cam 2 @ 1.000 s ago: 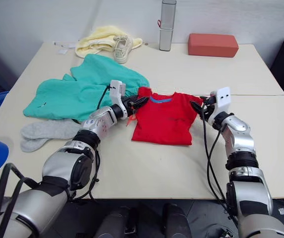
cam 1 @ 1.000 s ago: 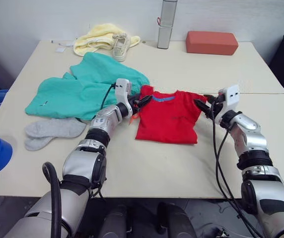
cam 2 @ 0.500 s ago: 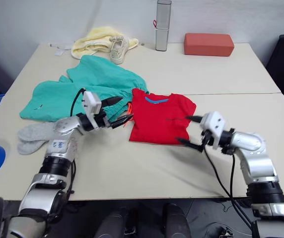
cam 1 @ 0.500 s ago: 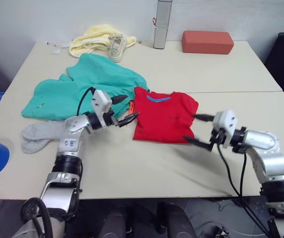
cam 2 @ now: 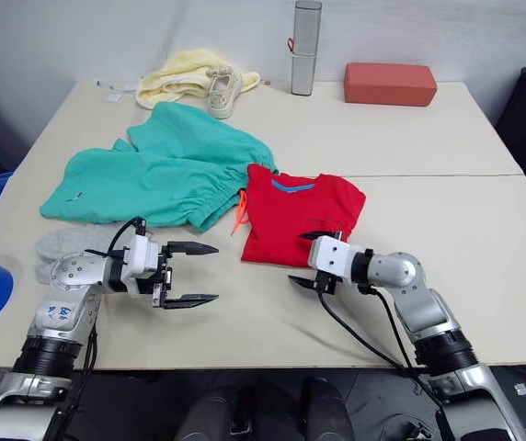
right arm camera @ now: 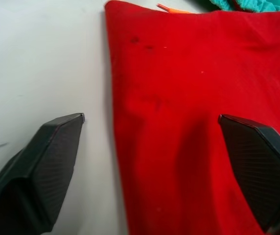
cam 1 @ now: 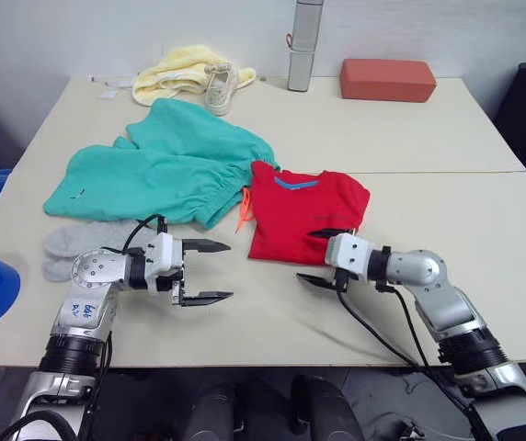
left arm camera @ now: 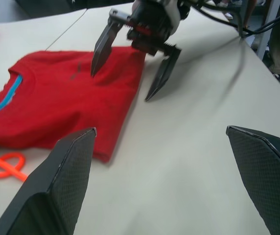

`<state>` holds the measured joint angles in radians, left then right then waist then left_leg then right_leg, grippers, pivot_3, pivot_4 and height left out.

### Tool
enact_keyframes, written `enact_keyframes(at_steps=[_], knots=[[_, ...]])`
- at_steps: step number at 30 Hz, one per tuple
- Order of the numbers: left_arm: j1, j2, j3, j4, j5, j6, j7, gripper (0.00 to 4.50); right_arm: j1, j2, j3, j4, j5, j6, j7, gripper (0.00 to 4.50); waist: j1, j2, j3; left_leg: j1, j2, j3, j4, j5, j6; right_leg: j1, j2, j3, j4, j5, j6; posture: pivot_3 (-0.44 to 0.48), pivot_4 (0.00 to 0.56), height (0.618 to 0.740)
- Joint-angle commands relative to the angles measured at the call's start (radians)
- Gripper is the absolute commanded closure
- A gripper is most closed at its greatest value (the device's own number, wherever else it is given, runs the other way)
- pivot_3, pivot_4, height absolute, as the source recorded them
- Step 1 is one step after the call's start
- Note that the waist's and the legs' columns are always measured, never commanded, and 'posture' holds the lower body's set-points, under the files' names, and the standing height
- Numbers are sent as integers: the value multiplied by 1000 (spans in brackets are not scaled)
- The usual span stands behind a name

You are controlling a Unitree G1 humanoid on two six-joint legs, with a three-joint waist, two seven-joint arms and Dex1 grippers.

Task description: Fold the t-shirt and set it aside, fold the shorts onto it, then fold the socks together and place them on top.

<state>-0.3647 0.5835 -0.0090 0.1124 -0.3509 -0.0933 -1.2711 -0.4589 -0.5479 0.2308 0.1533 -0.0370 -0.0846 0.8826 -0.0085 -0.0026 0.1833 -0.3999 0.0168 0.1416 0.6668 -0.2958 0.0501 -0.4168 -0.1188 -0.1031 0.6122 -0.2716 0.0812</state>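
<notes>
Pincers: left pincer [cam 1: 206, 272] and right pincer [cam 1: 324, 257] both spread wide, gripping nothing — facing each other low over the tabletop [cam 1: 263, 322].
T-shirt [cam 1: 304, 216]: lying partly folded, its near hem beside the right pincer, well apart from the left.
Doing it well: taking both near hem corners evenly — lifting together so the fold is landing square.

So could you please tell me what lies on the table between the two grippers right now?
Bare tabletop and the near part of the red t-shirt, seen in the left eye view, between the left gripper and right gripper; the rest of the t-shirt lies just beyond.
</notes>
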Motion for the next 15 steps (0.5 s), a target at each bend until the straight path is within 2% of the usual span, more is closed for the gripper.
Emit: enact_keyframes(at_steps=[1,9,10,15], knots=[[7,3,6,-72,-20,19,25,0,-18,10,-1,18,-15,51,-21,1293,0,0,0,0,0,0,0,0,0,0,0,0,0,0,0,0,150,740],[49,7,17,-157,-31,57,71,0,92,-11,-13,-189,100,268,65,4200,1,0,0,0,0,0,0,0,1,0,0,0,4,0,0,0,150,740],[55,8,18,-165,-31,59,74,0,106,-20,-17,-217,111,293,71,4439,1,0,0,0,0,0,0,0,1,0,0,0,4,0,0,0,150,740],[96,20,28,-213,-44,73,84,0,229,-84,-46,-428,191,419,97,4439,6,0,0,0,0,-1,0,0,1,0,0,-1,-1,0,0,0,150,740]])
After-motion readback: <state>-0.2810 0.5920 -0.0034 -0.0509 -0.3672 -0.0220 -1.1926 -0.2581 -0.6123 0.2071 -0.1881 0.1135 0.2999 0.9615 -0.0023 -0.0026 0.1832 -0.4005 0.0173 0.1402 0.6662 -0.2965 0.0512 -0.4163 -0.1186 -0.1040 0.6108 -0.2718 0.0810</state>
